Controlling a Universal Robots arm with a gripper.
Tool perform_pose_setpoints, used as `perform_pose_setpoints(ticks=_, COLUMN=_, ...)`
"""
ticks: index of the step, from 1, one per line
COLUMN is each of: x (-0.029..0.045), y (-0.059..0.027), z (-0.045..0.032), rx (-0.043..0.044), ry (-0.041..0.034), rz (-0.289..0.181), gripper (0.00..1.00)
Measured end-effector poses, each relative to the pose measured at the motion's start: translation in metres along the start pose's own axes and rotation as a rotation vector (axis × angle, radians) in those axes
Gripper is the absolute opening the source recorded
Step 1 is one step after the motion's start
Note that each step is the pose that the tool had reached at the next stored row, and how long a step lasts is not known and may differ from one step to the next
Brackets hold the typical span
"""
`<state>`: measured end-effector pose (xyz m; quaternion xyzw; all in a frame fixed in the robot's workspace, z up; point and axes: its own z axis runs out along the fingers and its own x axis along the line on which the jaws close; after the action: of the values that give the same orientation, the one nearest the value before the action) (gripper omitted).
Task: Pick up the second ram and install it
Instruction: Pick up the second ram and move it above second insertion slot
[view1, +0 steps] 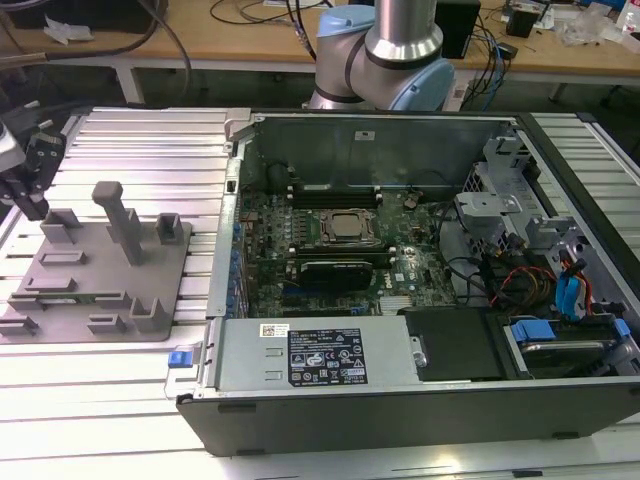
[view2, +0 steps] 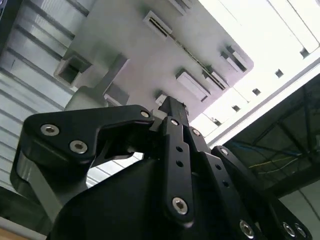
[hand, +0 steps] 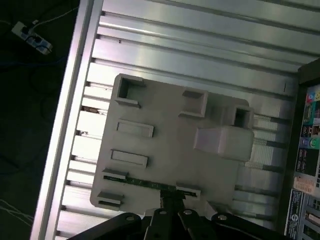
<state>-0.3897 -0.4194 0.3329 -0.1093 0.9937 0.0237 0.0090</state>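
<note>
The second ram (view1: 78, 297) is a slim green stick lying in a slot near the front edge of the grey fixture plate (view1: 95, 265), at the exterior view's left. In the first wrist view the same ram (hand: 150, 183) shows as a thin green strip between two small holders. My gripper (view1: 35, 205) hangs above the plate's far left side, clear of the ram. Its black fingers (hand: 167, 197) come together to one tip just beside the strip, with nothing between them. The second wrist view looks past the gripper (view2: 172, 107) down at the plate (view2: 150, 55).
The open computer case (view1: 400, 400) fills the middle and right of the exterior view, with the motherboard, the processor (view1: 347, 227) and dark memory slots (view1: 340, 192) inside. Posts (view1: 120, 220) stand up from the plate. Ribbed aluminium table (view1: 150, 135) lies all around.
</note>
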Motion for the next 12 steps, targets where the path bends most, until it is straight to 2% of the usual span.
perform_pose_setpoints(ticks=3, x=0.0, y=0.0, z=0.001, rx=-0.0027, ry=0.0052, rz=-0.115, gripper=0.08)
perform_pose_setpoints(ticks=7, x=0.0, y=-0.0001, z=0.0018, rx=-0.0046, ry=0.0089, rz=-0.199, gripper=0.08)
perform_pose_setpoints(ticks=12, x=0.0001, y=-0.0002, z=0.0034, rx=-0.0089, ry=0.0174, rz=-0.385, gripper=0.08)
